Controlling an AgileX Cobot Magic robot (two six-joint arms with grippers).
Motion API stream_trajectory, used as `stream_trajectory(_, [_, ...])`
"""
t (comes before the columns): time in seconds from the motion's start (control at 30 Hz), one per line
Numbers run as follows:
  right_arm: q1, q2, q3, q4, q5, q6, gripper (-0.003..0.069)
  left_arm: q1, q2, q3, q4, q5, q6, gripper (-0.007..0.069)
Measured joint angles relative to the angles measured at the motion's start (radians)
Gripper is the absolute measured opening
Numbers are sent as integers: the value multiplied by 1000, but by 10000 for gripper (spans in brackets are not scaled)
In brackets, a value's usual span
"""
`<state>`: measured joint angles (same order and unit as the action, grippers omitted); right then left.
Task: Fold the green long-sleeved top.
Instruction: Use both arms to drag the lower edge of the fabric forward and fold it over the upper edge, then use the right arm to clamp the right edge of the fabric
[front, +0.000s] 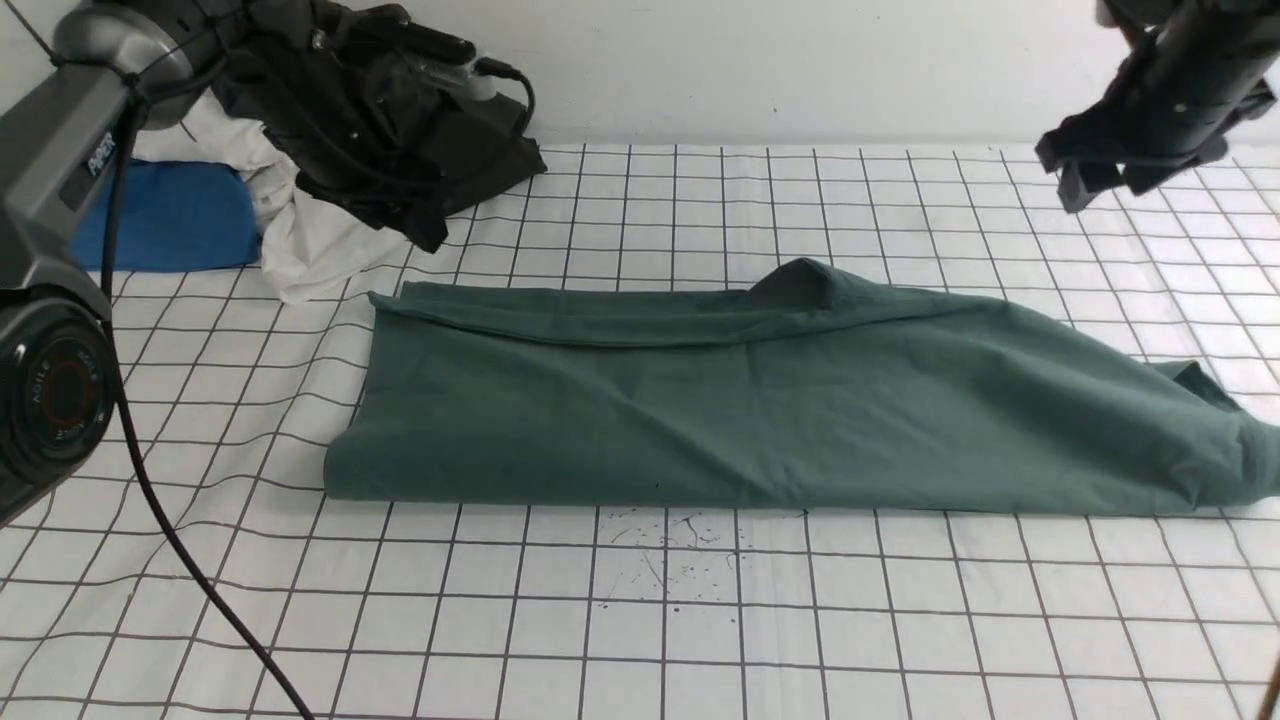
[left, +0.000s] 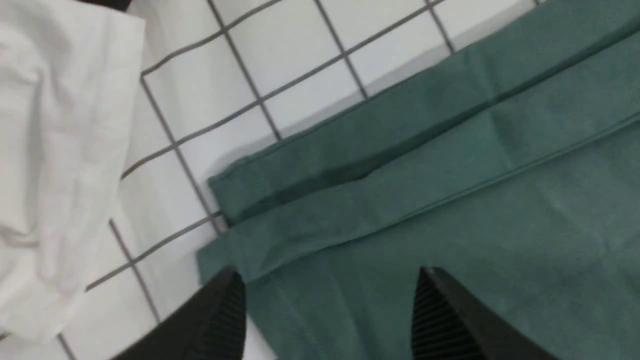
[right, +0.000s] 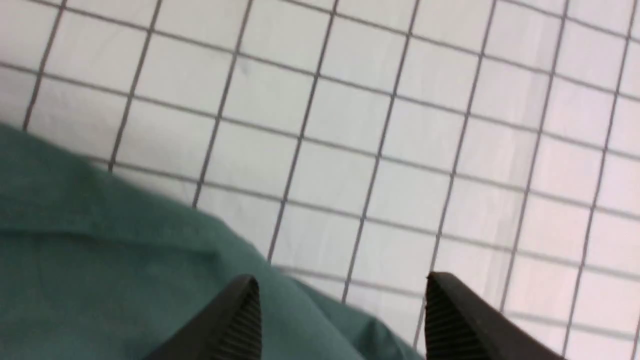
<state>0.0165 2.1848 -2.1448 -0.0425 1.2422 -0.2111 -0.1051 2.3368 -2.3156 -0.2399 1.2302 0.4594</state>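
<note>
Left gripper (left: 330, 280) and right gripper (right: 341, 280) stand wide and empty over the top (front: 760, 410) lying mid-frame. The next fold likely wants both end edges pinched evenly.

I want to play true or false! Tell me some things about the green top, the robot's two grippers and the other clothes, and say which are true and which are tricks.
1. The muted green cotton top lies folded into a long band on the white gridded tablecloth. True.
2. The right gripper is pinching the green top. False: its jaws stand apart, with nothing between them.
3. The left gripper is open. True.
4. The crumpled black garment lies on the green top. False: it sits at the far left of the table, apart from the top.
</note>
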Motion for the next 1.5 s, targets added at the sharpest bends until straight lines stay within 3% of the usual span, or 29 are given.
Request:
stream_trajectory(0.17, [-83,-136,337,2,-4,50,419,-84,17,2,-12,3,-7,96])
stream_trajectory(0.3, [-147,-133,490,2,-103,110,426,-116,35,2,-47,5,4,4])
stream_trajectory(0.57, [-183,-45,567,-8,-227,190,514,-122,42,2,-71,6,19,-8])
stream_trajectory(1.13, [-203,-139,569,-82,-172,204,525,-122,42,2,-66,6,20,-8])
stream_trajectory(1.3, [-258,-116,582,-41,-183,200,525,-122,42,2,-66,6,20,-8])
stream_trajectory(1.5, [-261,-48,581,99,-219,139,524,-121,42,2,-66,6,20,-8])
